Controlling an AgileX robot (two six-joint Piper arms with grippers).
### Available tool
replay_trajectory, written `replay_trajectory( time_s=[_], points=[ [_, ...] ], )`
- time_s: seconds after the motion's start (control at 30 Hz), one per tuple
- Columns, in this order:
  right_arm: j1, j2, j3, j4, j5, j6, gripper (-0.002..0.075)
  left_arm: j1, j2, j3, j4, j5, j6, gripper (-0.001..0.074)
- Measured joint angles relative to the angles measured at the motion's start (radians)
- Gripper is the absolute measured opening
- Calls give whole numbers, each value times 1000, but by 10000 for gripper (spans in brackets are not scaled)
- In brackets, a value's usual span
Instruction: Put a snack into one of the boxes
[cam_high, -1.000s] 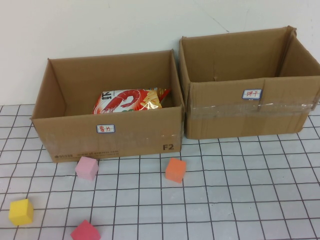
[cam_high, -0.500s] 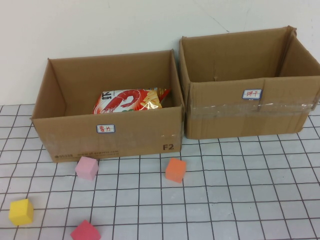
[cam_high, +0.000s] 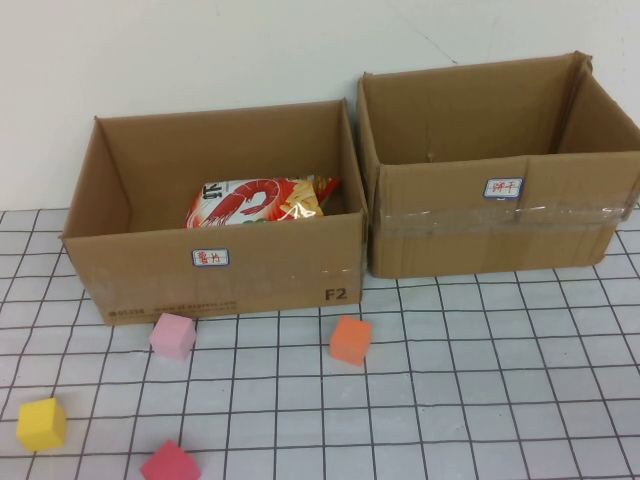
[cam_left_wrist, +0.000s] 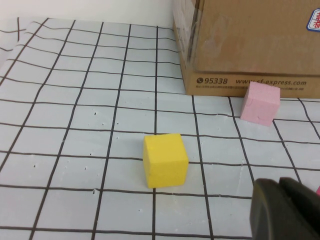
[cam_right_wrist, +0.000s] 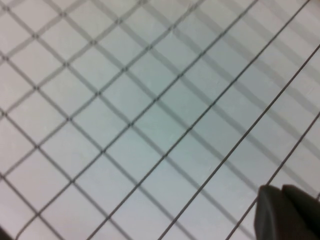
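A red and white snack bag (cam_high: 262, 201) with a shrimp picture lies inside the left cardboard box (cam_high: 215, 268). To its right stands a second cardboard box (cam_high: 500, 225), whose inside shows nothing. Neither arm appears in the high view. My left gripper (cam_left_wrist: 281, 186) is shut with nothing in it, low over the gridded table, near the yellow cube (cam_left_wrist: 165, 160) and facing the left box's corner (cam_left_wrist: 250, 45). Empty and shut, my right gripper (cam_right_wrist: 281, 192) hangs over bare gridded table.
Foam cubes lie on the gridded table (cam_high: 480, 380) in front of the boxes: pink (cam_high: 173, 335), orange (cam_high: 350, 340), yellow (cam_high: 41, 423) and a red one (cam_high: 170, 463) at the front edge. The pink cube (cam_left_wrist: 260, 102) rests by the left box's front face. A white wall rises behind.
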Motion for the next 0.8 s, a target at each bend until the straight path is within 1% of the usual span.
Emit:
replay_trajectory(
  time_s=[0.23, 0.33, 0.43, 0.6, 0.63, 0.67, 0.8],
  points=[
    [0, -205, 0, 4, 7, 0, 0, 0, 0, 0, 0, 0, 0, -1],
    [-21, -275, 0, 4, 18, 0, 0, 0, 0, 0, 0, 0, 0, -1],
    [-68, -327, 0, 4, 22, 0, 0, 0, 0, 0, 0, 0, 0, -1],
    [-176, -405, 0, 0, 21, 0, 0, 0, 0, 0, 0, 0, 4, -1],
    [-195, -415, 0, -8, 14, 0, 0, 0, 0, 0, 0, 0, 4, -1],
    [-242, -440, 0, -33, -2, 0, 0, 0, 0, 0, 0, 0, 6, -1],
    [-319, -482, 21, -61, -33, 0, 0, 0, 0, 0, 0, 0, 6, -1]
  ],
)
